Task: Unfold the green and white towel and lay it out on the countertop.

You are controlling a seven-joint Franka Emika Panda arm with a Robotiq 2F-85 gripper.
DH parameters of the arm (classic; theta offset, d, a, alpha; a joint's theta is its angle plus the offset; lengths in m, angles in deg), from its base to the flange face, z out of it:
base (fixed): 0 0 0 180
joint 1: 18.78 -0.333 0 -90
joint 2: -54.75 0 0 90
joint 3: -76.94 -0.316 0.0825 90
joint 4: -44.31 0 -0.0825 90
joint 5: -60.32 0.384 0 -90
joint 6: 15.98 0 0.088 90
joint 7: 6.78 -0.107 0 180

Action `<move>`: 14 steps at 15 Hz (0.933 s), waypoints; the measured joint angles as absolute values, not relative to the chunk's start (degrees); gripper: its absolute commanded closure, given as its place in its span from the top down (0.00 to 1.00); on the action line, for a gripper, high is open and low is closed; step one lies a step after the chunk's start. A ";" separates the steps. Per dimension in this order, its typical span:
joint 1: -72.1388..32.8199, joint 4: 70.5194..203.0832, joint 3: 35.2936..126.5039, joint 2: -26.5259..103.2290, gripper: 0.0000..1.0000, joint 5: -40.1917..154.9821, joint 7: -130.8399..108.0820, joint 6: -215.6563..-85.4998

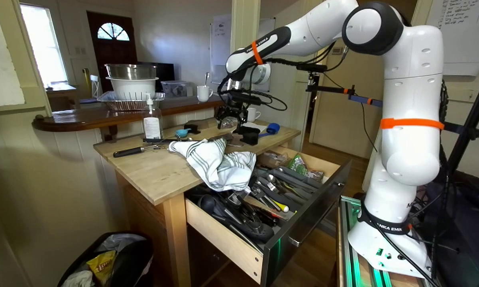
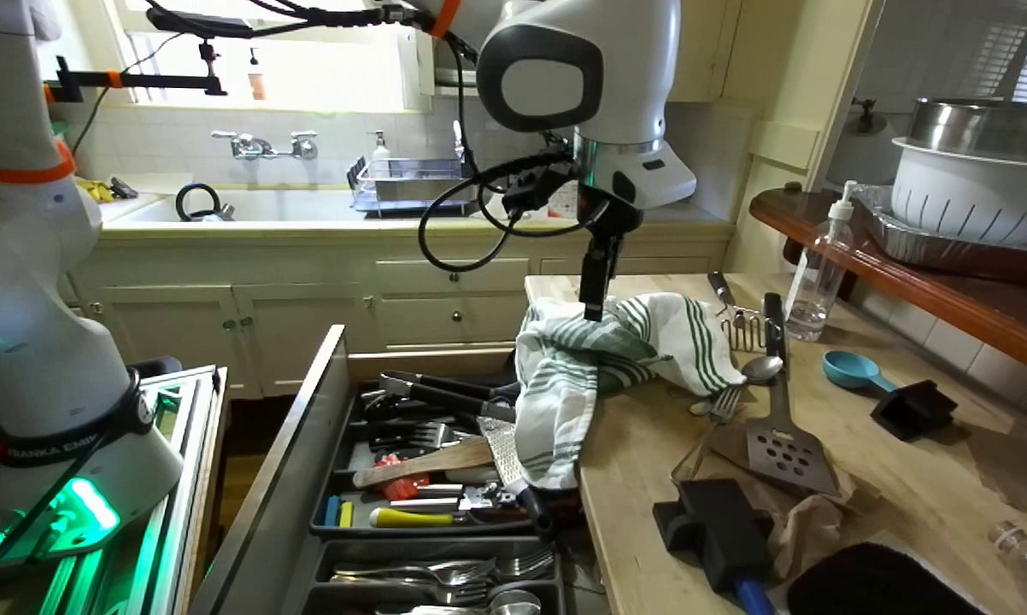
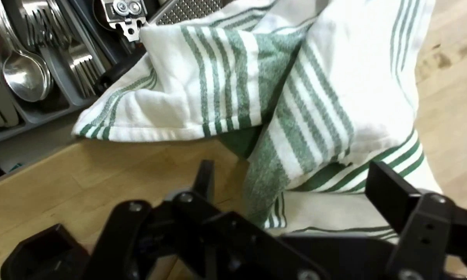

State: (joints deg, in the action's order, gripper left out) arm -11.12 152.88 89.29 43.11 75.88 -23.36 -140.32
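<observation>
Nearest the lens in the wrist view, the black Robotiq gripper [image 3: 291, 177] is presented with its fingers [image 3: 391, 196] spread wide apart, and the green and white striped towel [image 3: 315, 109] is seen beyond and between them. In an exterior view, the white Franka Panda arm [image 1: 413, 103] is held upright in its lower part and bent at a high elbow, with the forearm extended and sloped down above the wooden countertop [image 1: 152, 175]; below the wrist, the gripper is pointed downward, and a gap is shown between its fingers and the towel. The towel is heaped, rumpled and partly folded, along the edge of the countertop, one portion draped over the pulled-out drawer [image 1: 309, 219]. Beside it on the wood, a fork [image 2: 724, 405], a spoon [image 2: 761, 369] and a slotted spatula [image 2: 783, 434] are laid; a turquoise scoop [image 2: 851, 369] is set farther from it.
</observation>
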 measured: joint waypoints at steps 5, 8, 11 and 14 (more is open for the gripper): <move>-9.23 146.49 89.23 36.06 1.00 76.84 -29.88 -140.30; -8.59 144.50 88.95 33.36 1.00 78.00 -30.90 -140.30; -8.28 143.39 88.61 31.81 0.97 79.36 -30.91 -140.30; -8.15 143.19 88.50 30.87 0.82 80.07 -31.00 -140.33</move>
